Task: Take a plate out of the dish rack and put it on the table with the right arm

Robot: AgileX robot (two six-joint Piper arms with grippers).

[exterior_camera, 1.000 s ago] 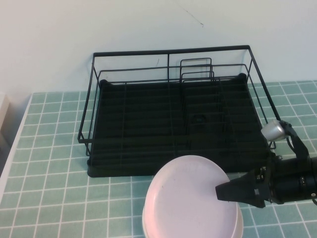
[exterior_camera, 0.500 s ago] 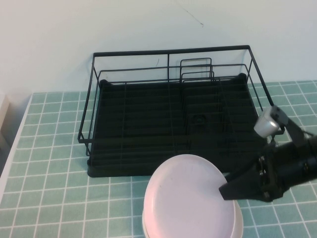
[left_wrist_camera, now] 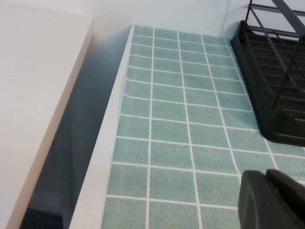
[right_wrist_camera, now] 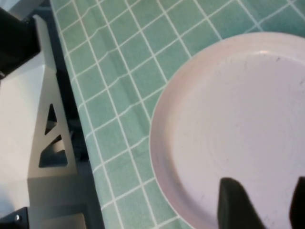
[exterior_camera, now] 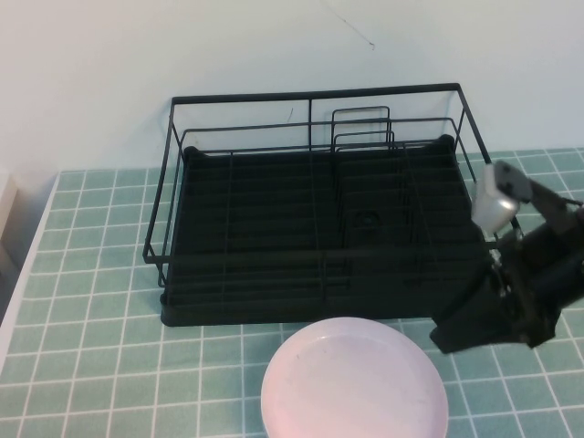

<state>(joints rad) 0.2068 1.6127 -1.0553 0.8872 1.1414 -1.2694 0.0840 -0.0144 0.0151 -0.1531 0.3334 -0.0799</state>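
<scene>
The pale pink plate [exterior_camera: 354, 383] lies flat on the teal tiled table [exterior_camera: 91, 301], just in front of the empty black dish rack [exterior_camera: 319, 228]. My right gripper [exterior_camera: 445, 338] hangs just off the plate's right rim, a little above it, open and empty. In the right wrist view the plate [right_wrist_camera: 238, 119] fills most of the frame's right half below the parted fingers [right_wrist_camera: 233, 205], which hold nothing. My left gripper [left_wrist_camera: 274, 200] is shut and empty above the tiles, left of the rack's corner [left_wrist_camera: 276, 71]. It is out of the high view.
The rack's upright wire dividers [exterior_camera: 362, 128] run from back to front, right of its middle. The table's left edge [left_wrist_camera: 107, 143] drops to a dark gap beside a white surface. A white bracket [right_wrist_camera: 47, 119] shows beyond the table's front edge.
The plate went from tilted in my right gripper to lying flat on the table. The right gripper let go of it and pulled up and to the right.
</scene>
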